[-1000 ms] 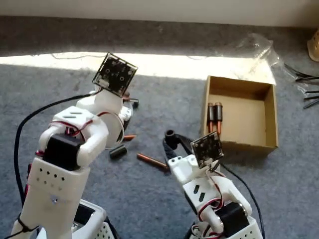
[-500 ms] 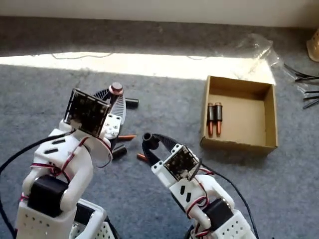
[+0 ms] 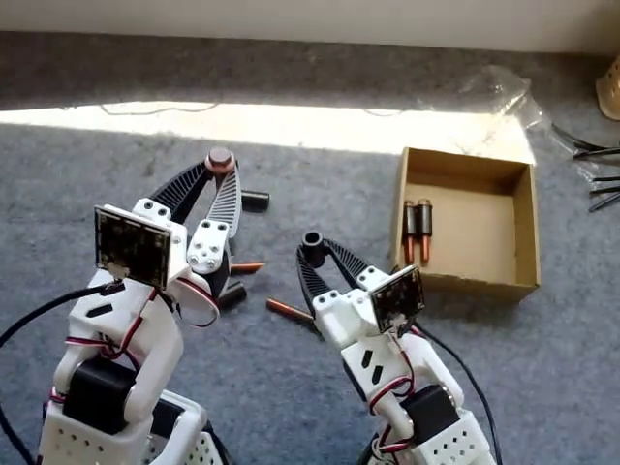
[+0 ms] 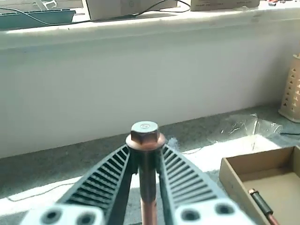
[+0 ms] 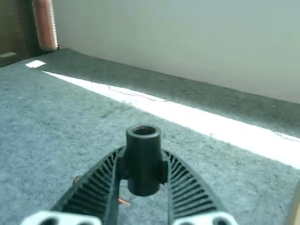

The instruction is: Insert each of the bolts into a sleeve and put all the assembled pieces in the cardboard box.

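Note:
My left gripper is raised over the carpet and shut on a copper bolt, hex head up. To its right my right gripper is shut on a black sleeve, held upright with its bore open at the top. The cardboard box lies at the right with two assembled pieces inside. On the carpet between the arms lie a copper bolt, another bolt and two black sleeves.
A crumpled clear plastic bag lies behind the box. Black tools lie at the right edge. A sunlit strip crosses the carpet behind the arms, with a wall beyond.
The left arm has swung back and tipped up, showing the bolt head-up between its fingers. The right arm swung left, then back right, holding its sleeve upright.

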`<state>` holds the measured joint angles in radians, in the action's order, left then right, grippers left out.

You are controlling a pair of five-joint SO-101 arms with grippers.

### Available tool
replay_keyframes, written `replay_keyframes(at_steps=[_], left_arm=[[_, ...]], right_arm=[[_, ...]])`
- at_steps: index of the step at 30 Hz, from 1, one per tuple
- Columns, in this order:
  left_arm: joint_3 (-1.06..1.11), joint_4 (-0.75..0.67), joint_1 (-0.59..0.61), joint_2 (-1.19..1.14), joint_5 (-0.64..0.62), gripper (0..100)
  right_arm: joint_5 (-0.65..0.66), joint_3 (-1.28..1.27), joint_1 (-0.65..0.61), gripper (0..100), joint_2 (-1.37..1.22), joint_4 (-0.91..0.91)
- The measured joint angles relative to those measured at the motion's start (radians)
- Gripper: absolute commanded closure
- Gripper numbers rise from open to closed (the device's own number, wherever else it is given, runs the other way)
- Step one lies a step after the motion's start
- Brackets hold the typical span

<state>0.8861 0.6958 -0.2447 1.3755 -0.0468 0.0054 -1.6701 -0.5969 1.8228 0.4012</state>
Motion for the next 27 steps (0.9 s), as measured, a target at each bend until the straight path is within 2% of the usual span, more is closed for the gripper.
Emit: replay_keyframes(at_steps=[7, 10, 15, 27], left_arm=[[0.107, -0.207, -0.003, 0.015, -0.058, 100], [0.155, -0.256, -0.066, 0.015, -0.061, 100], [0.173, -0.269, -0.17, 0.014, -0.06, 100], [0.173, -0.275, -0.23, 0.014, -0.06, 100]], right_arm=[[-0.015, 0.0, -0.005, 99.5, 0.0, -0.011], [-0.015, 0.0, -0.031, 99.5, 0.0, -0.054], [-0.015, 0.0, -0.035, 99.5, 0.0, -0.066], [-0.015, 0.0, -0.037, 99.5, 0.0, -0.068]])
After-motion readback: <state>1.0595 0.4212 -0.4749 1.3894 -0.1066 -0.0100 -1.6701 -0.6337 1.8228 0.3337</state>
